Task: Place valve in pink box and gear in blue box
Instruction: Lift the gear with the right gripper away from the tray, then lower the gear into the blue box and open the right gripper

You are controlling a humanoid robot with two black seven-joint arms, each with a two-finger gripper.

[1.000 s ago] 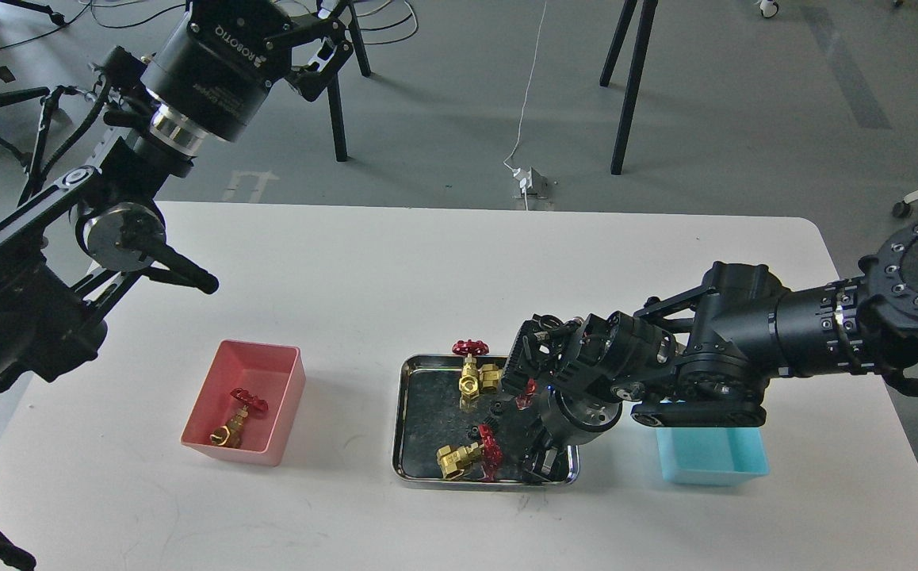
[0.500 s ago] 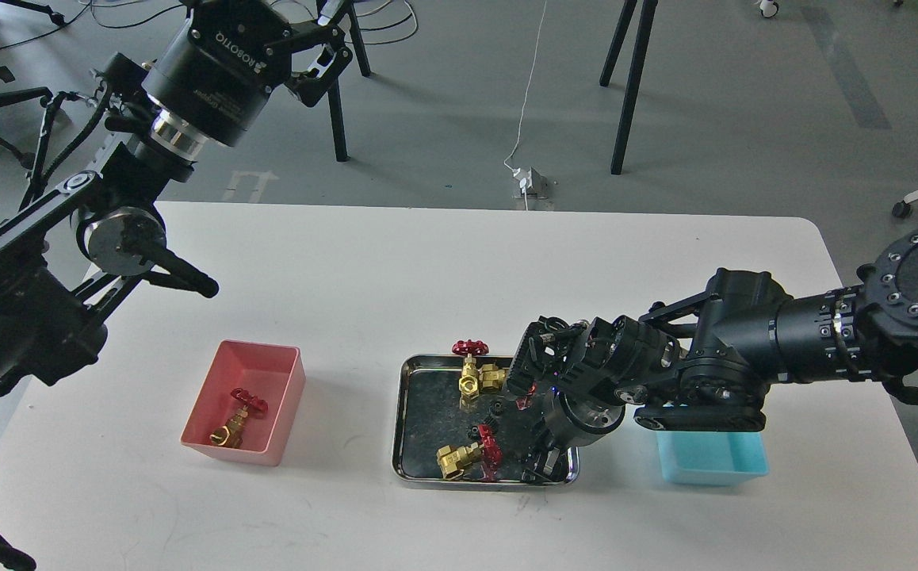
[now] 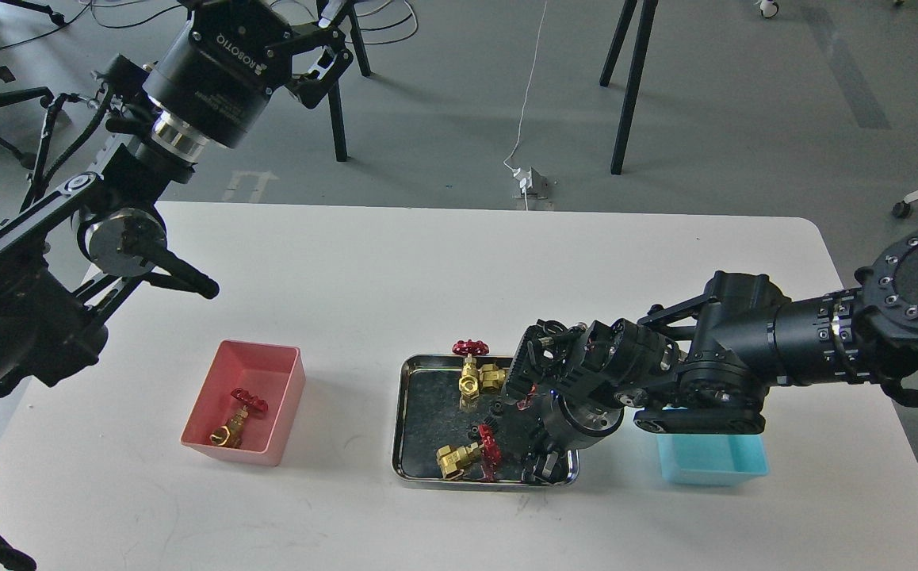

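A steel tray holds a brass valve with a red handwheel at its far edge and another at its near edge. A red handwheel peeks out beside my right wrist. Small black gears lie on the tray's dark floor. My right gripper points down into the tray's near right corner. Its dark fingers cannot be told apart. The pink box on the left holds one valve. The blue box stands right of the tray, partly under my right arm. My left gripper is raised, open and empty.
The white table ends at its far edge near chair and stand legs on the floor. My left arm's elbow hangs over the table's left end, above and behind the pink box.
My right wrist has shifted slightly over the tray's right side, its tip staying in the near right corner. My left arm has drifted a little down.
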